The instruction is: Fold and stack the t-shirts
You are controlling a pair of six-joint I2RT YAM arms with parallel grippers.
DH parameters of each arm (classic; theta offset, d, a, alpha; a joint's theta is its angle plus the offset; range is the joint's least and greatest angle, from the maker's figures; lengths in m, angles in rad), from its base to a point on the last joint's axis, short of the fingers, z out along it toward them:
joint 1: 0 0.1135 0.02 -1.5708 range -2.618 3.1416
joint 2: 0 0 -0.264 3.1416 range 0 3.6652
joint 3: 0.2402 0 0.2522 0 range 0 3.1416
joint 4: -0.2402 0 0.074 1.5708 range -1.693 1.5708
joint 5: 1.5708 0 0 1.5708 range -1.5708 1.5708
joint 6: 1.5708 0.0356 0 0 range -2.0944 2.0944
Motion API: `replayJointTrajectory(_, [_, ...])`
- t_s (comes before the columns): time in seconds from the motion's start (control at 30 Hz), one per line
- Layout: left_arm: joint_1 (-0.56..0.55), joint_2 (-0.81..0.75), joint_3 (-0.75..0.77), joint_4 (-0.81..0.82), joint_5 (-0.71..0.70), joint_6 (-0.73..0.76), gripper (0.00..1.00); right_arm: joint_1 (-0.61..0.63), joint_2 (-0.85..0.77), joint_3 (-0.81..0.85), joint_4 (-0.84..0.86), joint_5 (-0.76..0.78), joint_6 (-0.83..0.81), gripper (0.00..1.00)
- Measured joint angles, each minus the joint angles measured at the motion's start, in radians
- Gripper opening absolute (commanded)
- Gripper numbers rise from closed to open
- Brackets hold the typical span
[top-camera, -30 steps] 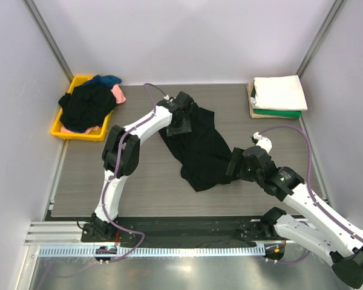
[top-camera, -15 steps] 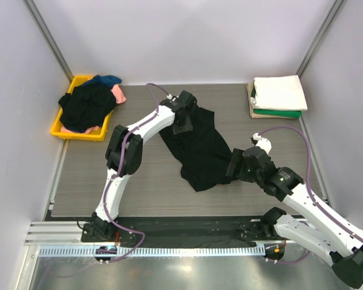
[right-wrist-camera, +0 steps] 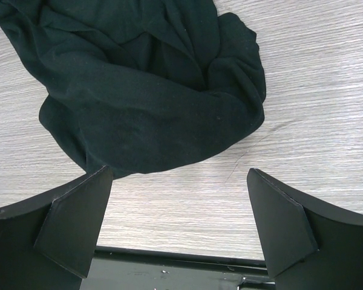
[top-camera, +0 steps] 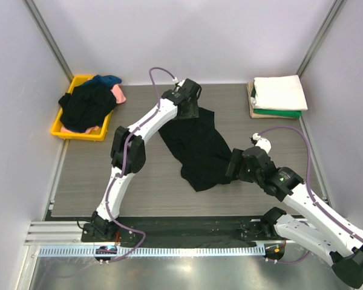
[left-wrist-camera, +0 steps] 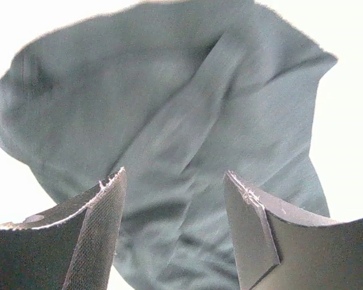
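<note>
A large black t-shirt (top-camera: pixel 198 147) lies crumpled and spread in the middle of the table. My left gripper (top-camera: pixel 189 112) hangs open and empty over its far end. In the left wrist view the shirt (left-wrist-camera: pixel 169 103) fills the frame below the open left gripper (left-wrist-camera: pixel 174 187). My right gripper (top-camera: pixel 233 165) is open and empty just off the shirt's near right edge. In the right wrist view the shirt's bunched hem (right-wrist-camera: pixel 145 90) lies just beyond the right gripper (right-wrist-camera: pixel 178 178). A folded stack (top-camera: pixel 279 94), white over green over tan, sits at the back right.
A yellow tray (top-camera: pixel 58 128) at the back left holds a heap of black, blue and pink shirts (top-camera: pixel 88 103). The table's dark near edge (right-wrist-camera: pixel 169 263) runs just under my right gripper. White walls and metal posts close in the sides and back.
My left gripper has moved toward the far side along the black shirt's top end. The right arm and the shirt have not visibly moved.
</note>
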Motion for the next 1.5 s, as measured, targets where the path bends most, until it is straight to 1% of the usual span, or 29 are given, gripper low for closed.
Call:
replayJointTrajectory(0.03, [0.001,0.021,0.051,0.006,-0.004,0.017,0.65,0.000,0.000,0.000,0.000,0.000,0.000,1.00])
replayJointTrajectory(0.13, [0.002,0.073,0.131,0.016,-0.010,0.049,0.64,0.000,0.000,0.000,0.000,0.000,0.000,1.00])
replayJointTrajectory(0.27, [0.002,0.142,0.145,0.019,-0.010,0.067,0.60,0.000,0.000,0.000,0.000,0.000,-0.001,1.00])
replayJointTrajectory(0.3, [0.002,0.160,0.144,0.019,-0.009,0.068,0.54,0.000,0.000,0.000,0.000,0.000,-0.001,1.00])
replayJointTrajectory(0.37, [0.002,0.190,0.134,0.019,-0.006,0.069,0.48,0.000,0.000,0.000,0.000,0.000,-0.001,1.00])
replayJointTrajectory(0.47, [0.002,0.207,0.121,0.023,-0.010,0.076,0.30,0.000,0.000,0.000,0.000,0.000,-0.001,1.00])
replayJointTrajectory(0.5, [0.002,0.205,0.121,0.028,-0.009,0.077,0.16,0.000,0.000,0.000,0.000,0.000,-0.001,1.00])
replayJointTrajectory(0.53, [0.002,0.205,0.119,0.032,-0.010,0.078,0.08,0.000,0.001,0.000,0.000,0.000,-0.001,1.00])
replayJointTrajectory(0.57, [0.002,0.205,0.116,0.033,-0.014,0.078,0.02,0.000,0.001,0.000,0.000,0.000,-0.001,1.00])
replayJointTrajectory(0.6, [0.002,0.205,0.116,0.032,-0.019,0.081,0.00,0.000,0.001,0.000,0.000,0.000,-0.001,1.00])
replayJointTrajectory(0.73, [0.002,0.196,0.117,0.014,-0.038,0.086,0.00,0.000,0.008,0.000,0.001,0.001,-0.001,1.00])
replayJointTrajectory(0.8, [0.004,0.165,0.115,-0.018,-0.061,0.087,0.00,0.000,0.021,-0.001,0.002,0.005,0.000,1.00])
replayJointTrajectory(0.83, [0.006,0.139,0.103,-0.029,-0.070,0.087,0.00,0.000,0.027,-0.001,0.003,0.006,0.001,1.00])
replayJointTrajectory(0.9, [0.014,0.011,-0.001,-0.032,-0.085,0.086,0.00,0.000,0.038,-0.002,0.003,0.014,0.002,1.00])
replayJointTrajectory(0.97, [0.027,-0.176,-0.147,-0.023,-0.097,0.080,0.00,0.000,0.044,-0.002,0.003,0.022,0.006,0.99])
replayJointTrajectory(1.07, [0.060,-0.504,-0.367,-0.005,-0.109,0.058,0.01,0.000,0.047,-0.002,0.004,0.029,0.016,1.00])
replayJointTrajectory(1.1, [0.073,-0.632,-0.454,0.024,-0.115,0.045,0.04,0.000,0.048,-0.002,0.005,0.030,0.018,1.00])
replayJointTrajectory(1.17, [0.100,-0.828,-0.618,0.053,-0.129,0.016,0.07,0.000,0.051,-0.002,0.005,0.031,0.021,1.00])
replayJointTrajectory(1.23, [0.124,-0.988,-0.809,0.085,-0.138,-0.013,0.18,0.000,0.053,-0.002,0.006,0.029,0.022,1.00])
replayJointTrajectory(1.27, [0.135,-1.066,-0.915,0.080,-0.141,-0.030,0.33,0.000,0.053,-0.002,0.006,0.028,0.023,1.00])
replayJointTrajectory(1.3, [0.144,-1.108,-0.996,0.071,-0.140,-0.042,0.76,0.000,0.052,-0.003,0.007,0.027,0.024,1.00])
replayJointTrajectory(1.33, [0.159,-1.148,-1.093,0.080,-0.138,-0.060,0.83,0.000,0.052,-0.003,0.008,0.024,0.026,1.00])
replayJointTrajectory(1.37, [0.172,-1.173,-1.175,0.069,-0.128,-0.083,0.85,0.000,0.053,-0.005,0.008,0.022,0.027,1.00])
replayJointTrajectory(1.4, [0.188,-1.183,-1.268,0.074,-0.114,-0.102,0.93,0.000,0.052,-0.008,0.008,0.019,0.029,1.00])
replayJointTrajectory(1.43, [0.201,-1.188,-1.365,0.061,-0.102,-0.123,0.94,0.000,0.052,-0.012,0.010,0.016,0.031,1.00])
replayJointTrajectory(1.5, [0.210,-1.201,-1.478,0.023,-0.076,-0.154,0.96,0.000,0.052,-0.024,0.018,0.007,0.038,1.00])
